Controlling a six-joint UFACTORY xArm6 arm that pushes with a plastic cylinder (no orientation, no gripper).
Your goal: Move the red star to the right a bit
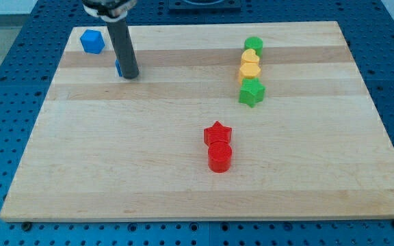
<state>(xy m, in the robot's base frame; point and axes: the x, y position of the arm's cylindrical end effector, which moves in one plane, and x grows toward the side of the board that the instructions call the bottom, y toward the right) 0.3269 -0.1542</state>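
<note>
The red star [217,133] lies a little below the board's middle. A red cylinder [219,157] touches it from the view's bottom. My tip [130,75] is at the upper left of the board, far to the left and above the red star. A small blue block [117,67] is mostly hidden behind the rod, right at my tip's left side.
A blue cube [92,42] sits near the top left corner. At the upper right stands a column: green cylinder [254,46], yellow block [250,58], yellow hexagon [250,71], green star [252,92]. The wooden board [115,171] lies on a blue table.
</note>
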